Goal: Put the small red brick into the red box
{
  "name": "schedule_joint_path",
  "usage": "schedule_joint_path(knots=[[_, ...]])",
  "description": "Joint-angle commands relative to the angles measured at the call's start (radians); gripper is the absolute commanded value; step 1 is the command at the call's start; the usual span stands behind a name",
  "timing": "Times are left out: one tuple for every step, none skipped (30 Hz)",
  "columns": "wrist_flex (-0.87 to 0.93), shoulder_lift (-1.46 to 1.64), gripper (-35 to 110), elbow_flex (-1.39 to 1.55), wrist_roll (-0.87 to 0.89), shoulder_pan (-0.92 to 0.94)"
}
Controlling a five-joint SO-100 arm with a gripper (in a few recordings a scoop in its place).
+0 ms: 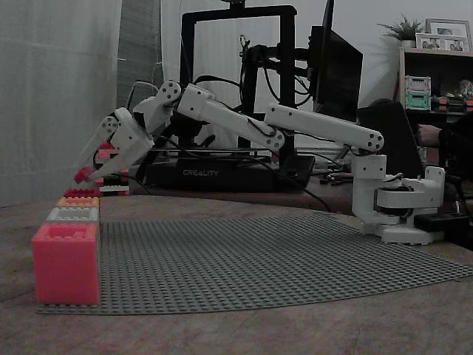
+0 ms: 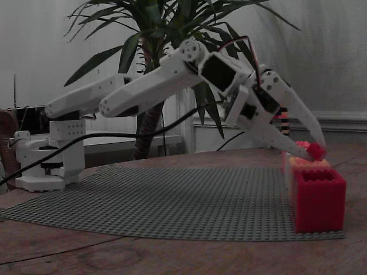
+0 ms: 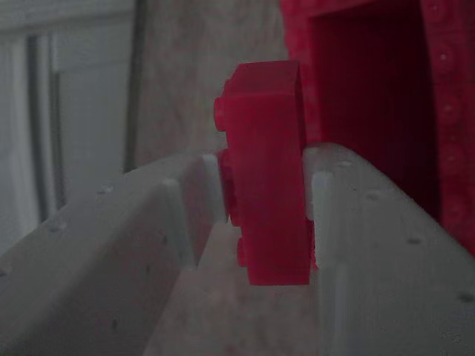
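Observation:
The small red brick (image 3: 267, 174) sits pinched between my two white fingers in the wrist view. My gripper (image 1: 81, 177) is shut on it and hangs low over the far end of a row of boxes at the left edge of the grey baseplate (image 1: 259, 259). The red box (image 1: 81, 193) lies just under the brick (image 1: 83, 175). In another fixed view the brick (image 2: 315, 151) hovers a little above and behind the red box (image 2: 319, 197), held by my gripper (image 2: 314, 152). The box's open hollow (image 3: 371, 96) shows beyond the brick.
The row also holds an orange box (image 1: 77, 201), a grey box (image 1: 72, 214) and a large pink-red box (image 1: 65, 262). A black 3D printer (image 1: 214, 174) stands behind the arm. A potted plant (image 2: 155, 34) rises behind the arm's base (image 2: 49, 166).

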Motion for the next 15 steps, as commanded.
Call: schedule_joint_path(knots=[[-0.012, 0.057, 7, -0.097, -0.008, -0.008], [-0.012, 0.058, 8, -0.097, -0.005, -0.006], [-0.009, 0.06, 8, -0.097, -0.005, -0.006], [-0.006, 0.061, 10, -0.097, 0.0, -0.005], [-0.005, 0.061, 10, -0.097, 0.0, -0.005], [-0.003, 0.061, 10, -0.097, -0.003, -0.005], [-0.003, 0.063, 10, -0.097, -0.002, -0.003], [-0.003, 0.063, 11, -0.097, 0.003, -0.003], [-0.003, 0.064, 11, -0.097, 0.005, -0.002], [-0.002, 0.067, 11, -0.097, 0.005, -0.002], [0.0, 0.069, 12, -0.097, 0.009, -0.002], [0.002, 0.072, 12, -0.097, 0.011, -0.002], [0.002, 0.074, 12, -0.097, 0.009, -0.002], [0.003, 0.077, 11, -0.097, 0.009, -0.002], [0.006, 0.083, 11, -0.097, 0.014, -0.002]])
